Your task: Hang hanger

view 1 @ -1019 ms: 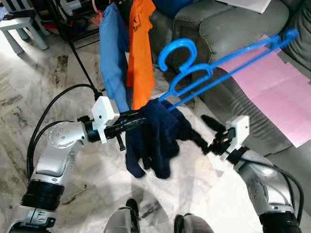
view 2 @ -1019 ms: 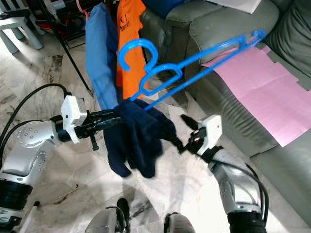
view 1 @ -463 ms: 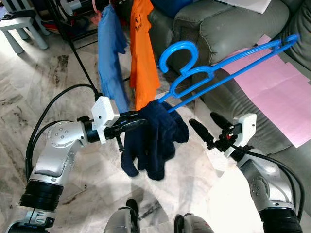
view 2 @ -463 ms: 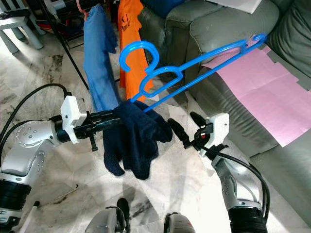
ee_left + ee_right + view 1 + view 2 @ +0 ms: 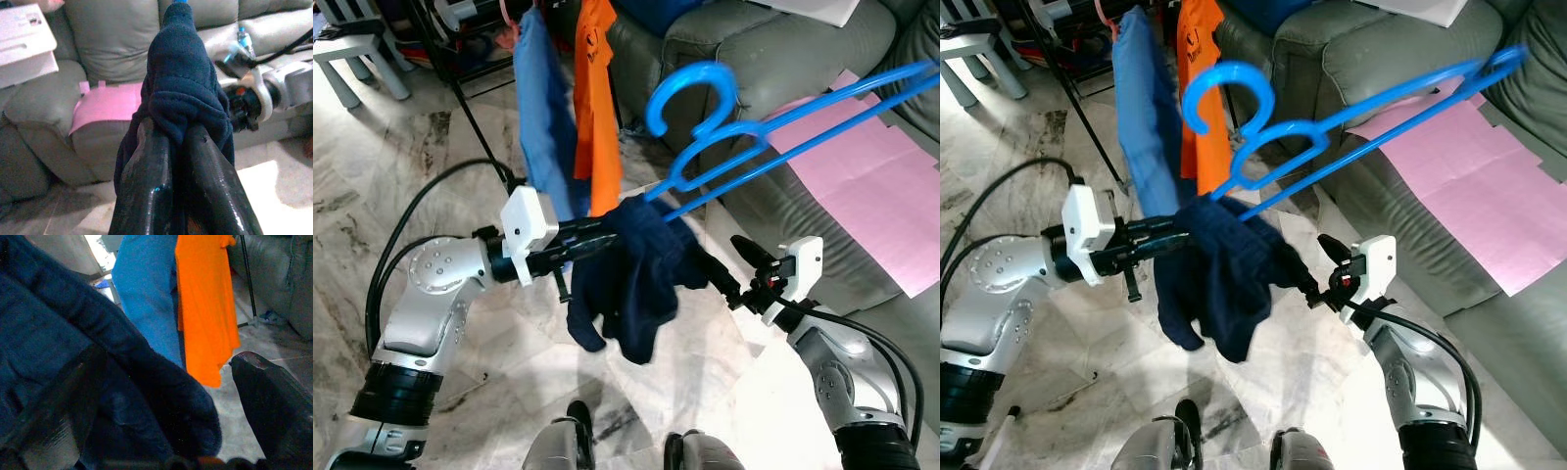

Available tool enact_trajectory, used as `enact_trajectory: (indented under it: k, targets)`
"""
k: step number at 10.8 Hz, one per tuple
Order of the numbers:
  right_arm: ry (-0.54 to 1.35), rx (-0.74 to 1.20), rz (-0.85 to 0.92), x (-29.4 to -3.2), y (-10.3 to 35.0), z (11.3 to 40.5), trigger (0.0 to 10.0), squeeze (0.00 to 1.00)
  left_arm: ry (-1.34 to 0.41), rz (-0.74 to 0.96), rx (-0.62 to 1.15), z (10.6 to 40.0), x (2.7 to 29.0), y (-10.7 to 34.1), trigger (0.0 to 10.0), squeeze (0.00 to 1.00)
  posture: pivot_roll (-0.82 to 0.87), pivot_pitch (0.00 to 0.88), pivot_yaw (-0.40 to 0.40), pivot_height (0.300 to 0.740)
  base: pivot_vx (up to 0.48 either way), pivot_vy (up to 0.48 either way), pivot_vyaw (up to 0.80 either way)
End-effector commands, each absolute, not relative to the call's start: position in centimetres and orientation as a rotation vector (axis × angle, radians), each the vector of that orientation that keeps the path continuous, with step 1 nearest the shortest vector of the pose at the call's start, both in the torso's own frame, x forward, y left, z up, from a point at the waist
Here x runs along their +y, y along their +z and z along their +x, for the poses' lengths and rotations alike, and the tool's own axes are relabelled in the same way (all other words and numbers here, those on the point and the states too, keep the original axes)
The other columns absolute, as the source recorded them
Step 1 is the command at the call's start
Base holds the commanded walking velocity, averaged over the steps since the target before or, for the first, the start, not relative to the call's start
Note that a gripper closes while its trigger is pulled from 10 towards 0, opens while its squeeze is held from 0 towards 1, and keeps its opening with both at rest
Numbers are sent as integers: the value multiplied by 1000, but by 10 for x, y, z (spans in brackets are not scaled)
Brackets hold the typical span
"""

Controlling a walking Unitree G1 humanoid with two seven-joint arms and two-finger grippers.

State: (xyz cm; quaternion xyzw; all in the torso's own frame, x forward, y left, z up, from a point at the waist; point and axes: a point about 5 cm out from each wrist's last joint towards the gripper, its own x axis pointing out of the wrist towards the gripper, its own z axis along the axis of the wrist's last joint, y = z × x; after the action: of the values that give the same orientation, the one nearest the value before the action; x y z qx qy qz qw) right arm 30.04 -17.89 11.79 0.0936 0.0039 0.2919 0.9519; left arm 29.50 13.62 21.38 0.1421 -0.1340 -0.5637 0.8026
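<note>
A blue plastic hanger slants up to the right, its lower end buried in a dark navy garment that droops over the floor. My left gripper is shut on the bunched navy cloth where the hanger meets it; in the left wrist view the fingers pinch the fabric. To the garment's right, my right gripper is open, its lower finger touching the cloth's edge. In the right wrist view navy fabric lies between the spread fingers.
A rack stands ahead with a blue garment and an orange shirt hanging from it. A grey sofa with a pink sheet is on the right. A small table stands far left. A black cable loops near my left arm.
My right gripper drew back from the garment, then came in to its edge again. The hanger has risen and swung slightly right; the navy cloth shifted with it.
</note>
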Motion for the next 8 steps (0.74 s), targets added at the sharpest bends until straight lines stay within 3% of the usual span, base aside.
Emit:
enact_trajectory:
  k: [1,6,7,8]
  targets:
    - [575,57,210,-180,105,296,10000,0,-1263,301,-350,287,130,230,0,0,-63,262,14,740,0,0,0]
    - [473,96,244,-191,96,300,10000,0,-1372,140,-389,269,123,256,0,0,-61,264,13,740,0,0,0]
    - [376,132,260,-201,89,304,3922,0,-1376,125,-390,268,123,260,0,0,-61,264,13,740,0,0,0]
    - [292,187,287,-211,79,305,0,0,-1379,112,-395,266,123,263,0,0,-57,269,11,740,0,0,0]
